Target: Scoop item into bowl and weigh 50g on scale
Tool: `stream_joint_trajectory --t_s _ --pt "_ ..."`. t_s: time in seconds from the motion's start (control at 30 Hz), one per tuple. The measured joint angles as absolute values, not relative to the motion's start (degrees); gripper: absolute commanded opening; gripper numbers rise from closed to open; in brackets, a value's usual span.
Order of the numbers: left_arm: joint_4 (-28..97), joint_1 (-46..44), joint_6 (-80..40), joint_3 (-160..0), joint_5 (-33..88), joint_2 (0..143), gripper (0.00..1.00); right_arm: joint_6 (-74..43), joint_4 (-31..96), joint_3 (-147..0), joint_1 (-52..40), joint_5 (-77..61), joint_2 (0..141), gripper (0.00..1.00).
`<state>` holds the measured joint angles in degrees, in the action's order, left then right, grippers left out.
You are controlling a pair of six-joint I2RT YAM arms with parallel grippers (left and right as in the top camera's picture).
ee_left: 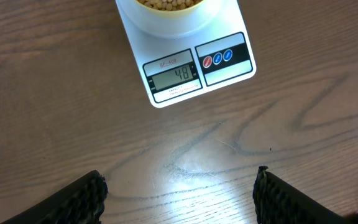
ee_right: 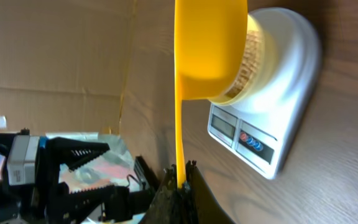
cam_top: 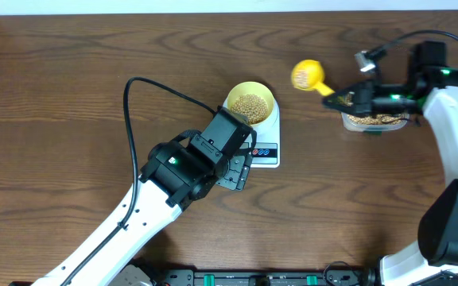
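Beans sit in the bowl on the scale, mid-tabletop. The display reads 48, so you probably need a few more. Your right gripper clenches the yellow scoop right of the bowl, ready to top up. Left gripper released, empty, near side, facing the display.
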<state>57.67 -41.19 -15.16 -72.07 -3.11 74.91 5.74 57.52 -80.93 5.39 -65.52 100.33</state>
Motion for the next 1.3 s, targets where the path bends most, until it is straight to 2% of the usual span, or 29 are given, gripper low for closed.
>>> stream_joint_trajectory --t_s 0.5,1.0,1.3 --pt "57.7 -41.2 -15.2 -72.1 -3.1 74.9 0.78 1.5 50.3 -80.9 -6.9 -61.1 100.3 0.01" --pt "57.6 -41.2 -15.2 -72.1 -3.1 74.9 0.78 1.0 46.8 -81.1 -13.1 -51.1 100.3 0.01" --pt "57.7 -41.2 -15.2 -72.1 -3.1 74.9 0.78 1.1 47.1 -83.0 -13.5 -45.1 100.3 0.01"
